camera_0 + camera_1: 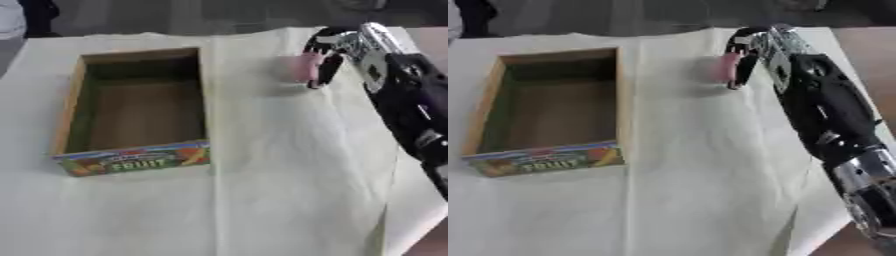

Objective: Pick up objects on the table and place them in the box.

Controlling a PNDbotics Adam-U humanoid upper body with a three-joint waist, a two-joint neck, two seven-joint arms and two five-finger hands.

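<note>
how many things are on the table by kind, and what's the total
box: 1, wooden, open-topped, a FRUIT label on its near wall, nothing visible inside
pink object: 1, blurred, at the curled fingers of the right hand
cloth: 1, pale, covering the table
total: 3

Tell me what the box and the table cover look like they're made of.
The box looks like wood or thick cardboard: tan matte walls, with a glossy printed FRUIT label on the front. The table cover looks like thin pale cloth or paper, judging by its straight fold creases and soft wrinkles; I can't settle which.
</note>
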